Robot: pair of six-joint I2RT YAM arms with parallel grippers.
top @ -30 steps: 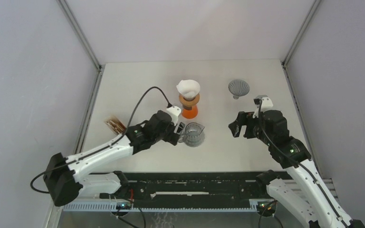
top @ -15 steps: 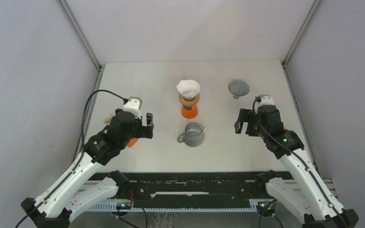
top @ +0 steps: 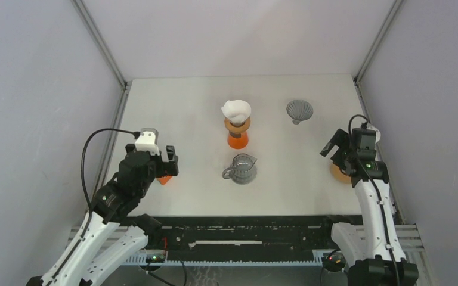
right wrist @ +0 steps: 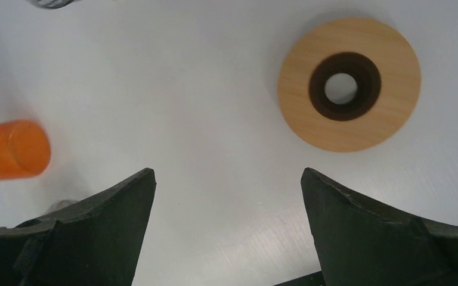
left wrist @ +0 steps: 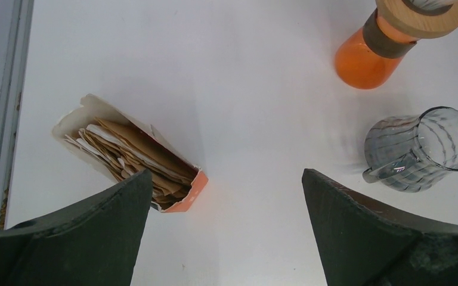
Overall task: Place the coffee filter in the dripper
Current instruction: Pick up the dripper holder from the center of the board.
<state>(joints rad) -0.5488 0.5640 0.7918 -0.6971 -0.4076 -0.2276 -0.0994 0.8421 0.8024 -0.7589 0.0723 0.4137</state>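
- Two grippers, both spread wide and holding nothing.
- My left gripper point(left wrist: 225, 179) hangs over the lower left of the table point(top: 179, 107). Its dark fingers point(left wrist: 95, 232) frame the bottom corners of the left wrist view, with bare white surface between them.
- Just past the left finger lies an opened box of paper filters point(left wrist: 131, 156), white with an orange end. Brown and white papers are packed inside. From above, only its orange corner shows beside the gripper.
- Further out, at the right edge of that wrist view, stands a ribbed glass jug point(left wrist: 420, 149). Its handle points towards the left arm.
- Beyond the jug, in the upper right corner, is an orange vessel point(left wrist: 367, 59) with a wooden collar.
- My right gripper point(right wrist: 227, 173) hangs near the right edge of the table, partly over a wooden ring.
- The loose wooden ring point(right wrist: 349, 92) with a dark hole lies flat in the upper right of the right wrist view. It is near the right finger but apart from it.
- From above, the white coffee filter point(top: 237, 109) sits on the orange vessel's collar at the centre of the table, well apart from both grippers.
- At the upper right of the table stands the grey ribbed dripper point(top: 299, 111), on its own, with no paper showing in it.
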